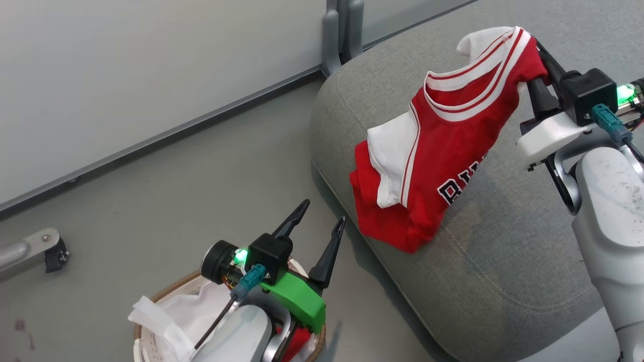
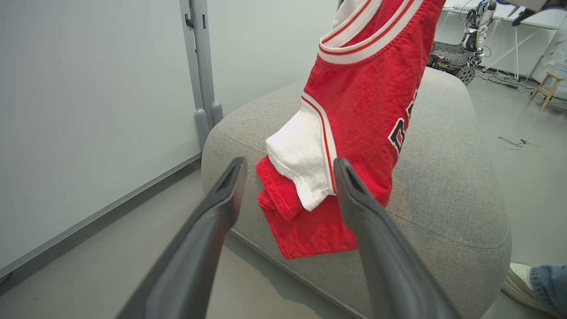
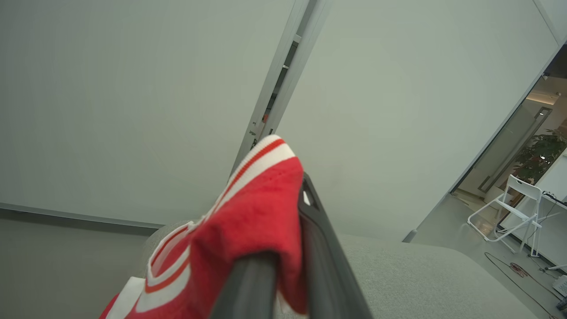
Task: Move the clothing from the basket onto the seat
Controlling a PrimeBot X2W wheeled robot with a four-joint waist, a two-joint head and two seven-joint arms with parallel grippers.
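Note:
A red jersey (image 1: 453, 151) with white trim and dark lettering hangs from my right gripper (image 1: 534, 65), which is shut on its shoulder strap above the grey sofa (image 1: 503, 261). The jersey's lower part rests folded on the sofa's left edge. In the right wrist view the red cloth (image 3: 248, 230) is pinched between the fingers. My left gripper (image 1: 322, 221) stands open and empty over the white basket (image 1: 151, 301) at the bottom left. More red clothing (image 1: 297, 339) peeks from the basket under the left wrist. The left wrist view faces the jersey (image 2: 354, 110) and the sofa (image 2: 443, 186).
A white liner sheet (image 1: 166, 317) lies in the basket. A grey partition wall (image 1: 151, 65) with a post (image 1: 342, 30) stands behind. A metal leg (image 1: 30, 249) lies on the floor at left. A person's shoe (image 2: 522, 279) is by the sofa's near right end.

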